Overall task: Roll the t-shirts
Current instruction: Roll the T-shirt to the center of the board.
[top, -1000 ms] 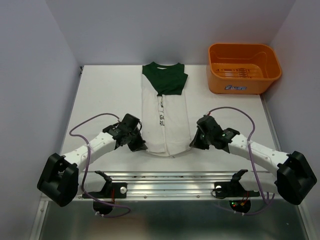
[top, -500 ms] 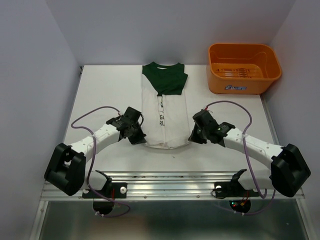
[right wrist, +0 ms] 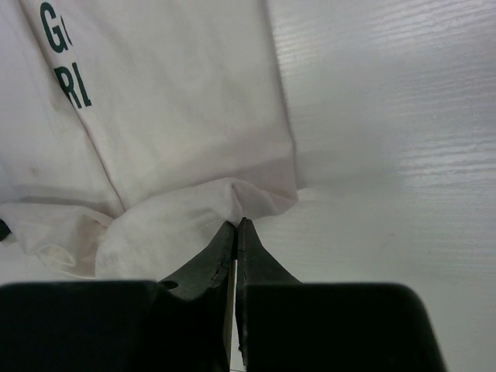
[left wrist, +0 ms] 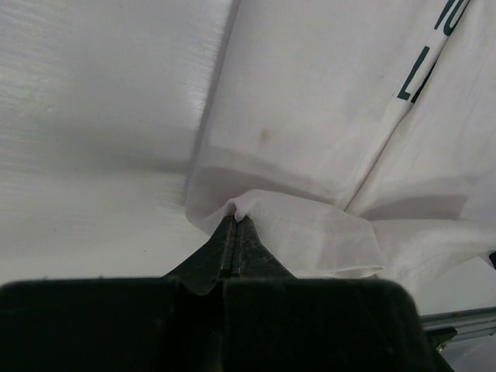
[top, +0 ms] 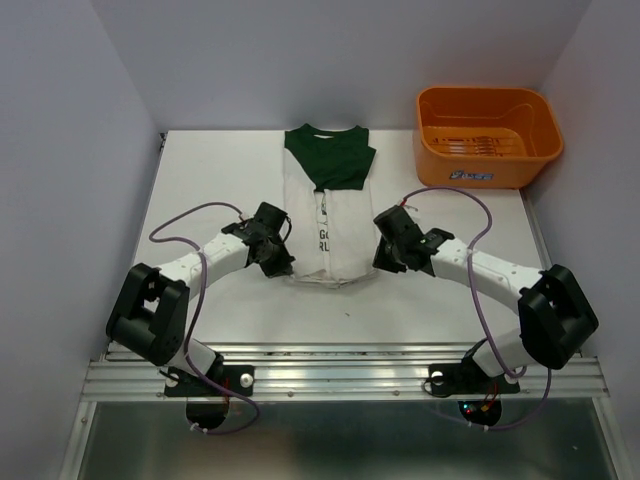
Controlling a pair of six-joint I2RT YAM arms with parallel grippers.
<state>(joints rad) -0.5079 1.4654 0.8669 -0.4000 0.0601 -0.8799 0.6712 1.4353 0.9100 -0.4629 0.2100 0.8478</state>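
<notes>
Apparently only one t-shirt [top: 328, 225] was in view. It was folded lengthwise into a narrow strip and lay flat mid-table, w/ the dark green collar end toward the far wall. The white part w/ dark lettering [top: 324, 238] ran down toward the arms. The near hem [left wrist: 310, 232] was lifted & bunched a bit, its edge curled up off the surface. That looked like the very first turn of a roll, no more. No finished roll showed anywhere.

The left gripper [left wrist: 235, 226] was clenched on the hem's left corner, w/ a small peak of white cloth caught right at the closed tips per its wrist cam. The right gripper [right wrist: 235, 226] was doing the same on the right corner, jaws tight together & cloth pinched at the tips. Both sat low at the strip's near edge, one each side, arms angled inward from their bases.

The white table [top: 220, 190] carried the strip about midway betw. its left & right edges. The orange basket [top: 487, 135] stood at the far right corner, well apart from the shirt, w/ no cloth visible inside from the top cam.

Progress, my read: early stage. The lengthwise fold was done & both hem corners were gripped. Approx. the whole roll was left to do, i.e. turning the hem over & working it up toward the collar, keeping both sides even so it wouldn't skew. The task says shirts, plural, but I couldn't tell if more were coming, or if the basket had any role.
</notes>
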